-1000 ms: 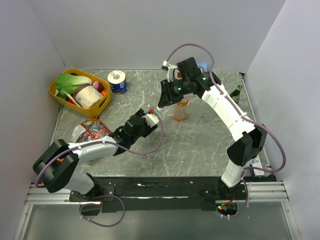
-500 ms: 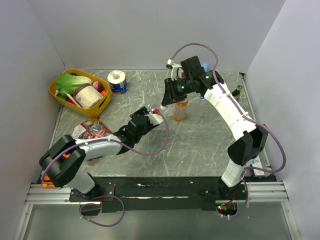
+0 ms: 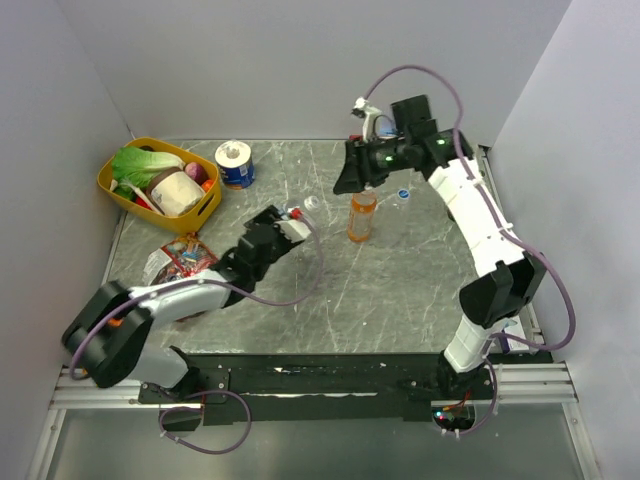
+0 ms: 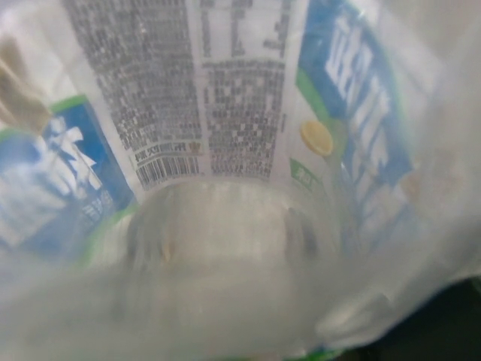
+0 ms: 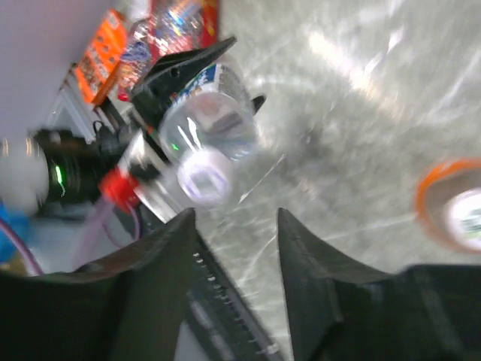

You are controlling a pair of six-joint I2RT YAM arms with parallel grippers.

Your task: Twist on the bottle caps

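**Now: water bottle gripped, R gripper empty, cap to screw on**

Now the L gripper (image 3: 283, 222) is clamped on the water bottle (image 3: 300, 212), left of the orange bottle (image 3: 361, 217). The water bottle's neck points up and toward the orange bottle. Its neck has a white cap on it. The R gripper (image 5: 234, 218) hangs above the gap between the two bottles, fingers apart and nothing between them. A blue cap (image 3: 403, 193) sits on a clear standing bottle, just right of the orange bottle and a bit farther back.

I judge the step in hand is to screw on the water bottle's white cap:
- Bring the R gripper around the orange bottle, not over it, because this tall bottle tips easily.
- Come in along the neck and pinch the cap by its rim, keeping it square.
- Keep the cap square on the thread while turning, or it goes on crooked.
- The L gripper should hold firm w/o squeezing more, as the thin plastic dents.

Writing: the left wrist view shows the water bottle's label (image 4: 225, 90). It is blue, white and green, w/ a barcode, fine print and large white characters, all too blurred to read. No brand can be read on the orange bottle.
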